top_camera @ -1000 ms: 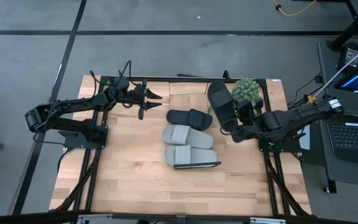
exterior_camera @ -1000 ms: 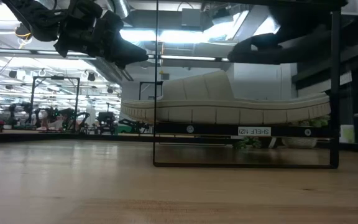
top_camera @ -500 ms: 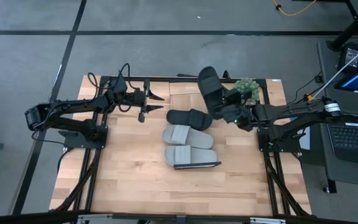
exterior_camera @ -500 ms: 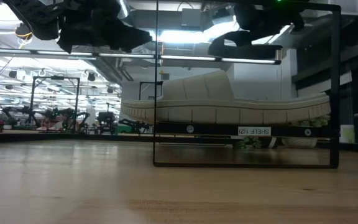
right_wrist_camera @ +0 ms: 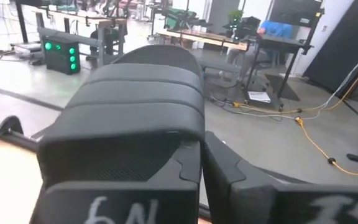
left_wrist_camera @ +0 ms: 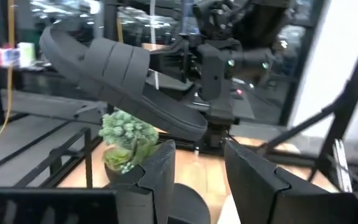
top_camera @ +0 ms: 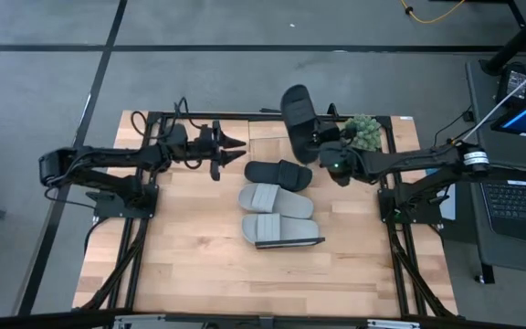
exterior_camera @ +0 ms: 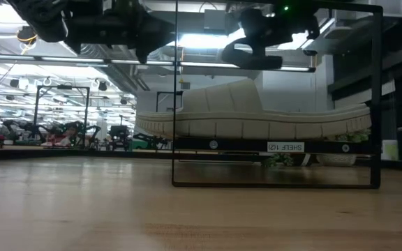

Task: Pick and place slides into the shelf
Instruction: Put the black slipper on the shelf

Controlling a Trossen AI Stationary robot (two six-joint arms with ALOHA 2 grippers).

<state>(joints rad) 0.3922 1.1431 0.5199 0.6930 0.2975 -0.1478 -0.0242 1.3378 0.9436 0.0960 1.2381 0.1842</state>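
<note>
On the light wooden plank table (top_camera: 190, 265), seen from above, a low shelf of thin black wire (exterior_camera: 376, 97) stands at the centre, its frame plain in the low view. On it lie three rubber slides in a column: a black slide (top_camera: 278, 172) at 12 o'clock, a light grey slide (top_camera: 276, 199) in the middle, and a second light grey slide (top_camera: 279, 229) at 6 o'clock. The dark left arm reaches in from 9 o'clock; its left tool (top_camera: 235, 151) hangs with fingers partly open and nothing between them, near the black slide on the shelf. The dark right arm comes from 3 o'clock. Its right tool (top_camera: 316, 151) is clamped on a second black slide (top_camera: 297, 111), held raised and tilted at 12 o'clock. A small green potted plant (top_camera: 362, 132) sits just beside that arm.
</note>
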